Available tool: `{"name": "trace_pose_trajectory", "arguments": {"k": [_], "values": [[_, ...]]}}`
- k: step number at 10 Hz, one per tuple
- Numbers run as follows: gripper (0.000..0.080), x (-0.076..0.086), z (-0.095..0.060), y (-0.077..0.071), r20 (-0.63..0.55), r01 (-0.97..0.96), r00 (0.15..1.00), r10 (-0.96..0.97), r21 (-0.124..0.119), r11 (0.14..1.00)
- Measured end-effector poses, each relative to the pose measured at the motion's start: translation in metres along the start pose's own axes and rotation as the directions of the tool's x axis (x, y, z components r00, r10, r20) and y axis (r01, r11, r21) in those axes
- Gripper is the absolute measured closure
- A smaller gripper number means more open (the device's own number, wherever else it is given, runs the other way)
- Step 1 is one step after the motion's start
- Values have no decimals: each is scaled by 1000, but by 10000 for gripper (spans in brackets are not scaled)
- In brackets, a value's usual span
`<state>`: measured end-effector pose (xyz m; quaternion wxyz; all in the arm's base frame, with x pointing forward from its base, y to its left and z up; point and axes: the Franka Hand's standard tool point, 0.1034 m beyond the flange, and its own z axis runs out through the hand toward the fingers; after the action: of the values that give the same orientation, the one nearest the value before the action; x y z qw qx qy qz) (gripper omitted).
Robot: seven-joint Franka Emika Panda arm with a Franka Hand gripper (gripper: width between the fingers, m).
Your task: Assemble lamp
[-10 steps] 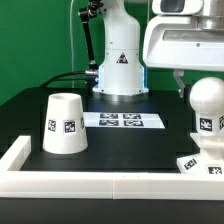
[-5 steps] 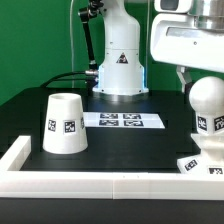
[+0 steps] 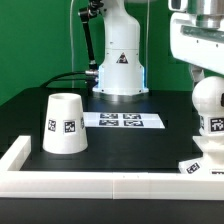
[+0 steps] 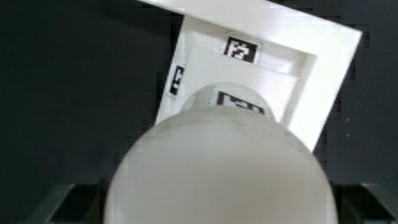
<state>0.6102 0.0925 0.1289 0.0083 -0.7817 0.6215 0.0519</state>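
Nearest the exterior camera, a white rail (image 3: 100, 184) ran along the table's front edge. Just behind it, at the exterior view's right, the base (image 3: 198, 166) lay flat with the bulb (image 3: 208, 100) standing on it, long axis upright and tag facing the camera. The gripper (image 3: 200, 74) hung directly above the bulb's rounded head. In the wrist view the bulb filled the lower middle of the frame, with the base beyond it, so the two were in line on one vertical axis. The pictures did not show whether the fingers were clamped on the head or clear of it (contact points were hidden).

The shade (image 3: 65, 124) stood wide end down, well apart toward the exterior view's left, and untouched. Behind it lay the marker board (image 3: 122, 120), then the robot pedestal (image 3: 120, 60).

In my judgement, any coming move depends on that vertical alignment.
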Motion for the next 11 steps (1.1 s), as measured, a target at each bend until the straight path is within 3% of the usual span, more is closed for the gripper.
{"name": "trace_pose_trajectory", "arguments": {"k": [2,5,6,7,11], "values": [[220,-6,0,-1,1,-147,989,147,0,989],[220,-10,0,-2,3,-205,979,205,1,979],[163,-10,1,-1,1,-150,989,150,-2,989],[119,-10,3,1,2,-64,998,64,-25,998],[101,-14,2,-6,-22,398,917,-398,-18,917]]}}
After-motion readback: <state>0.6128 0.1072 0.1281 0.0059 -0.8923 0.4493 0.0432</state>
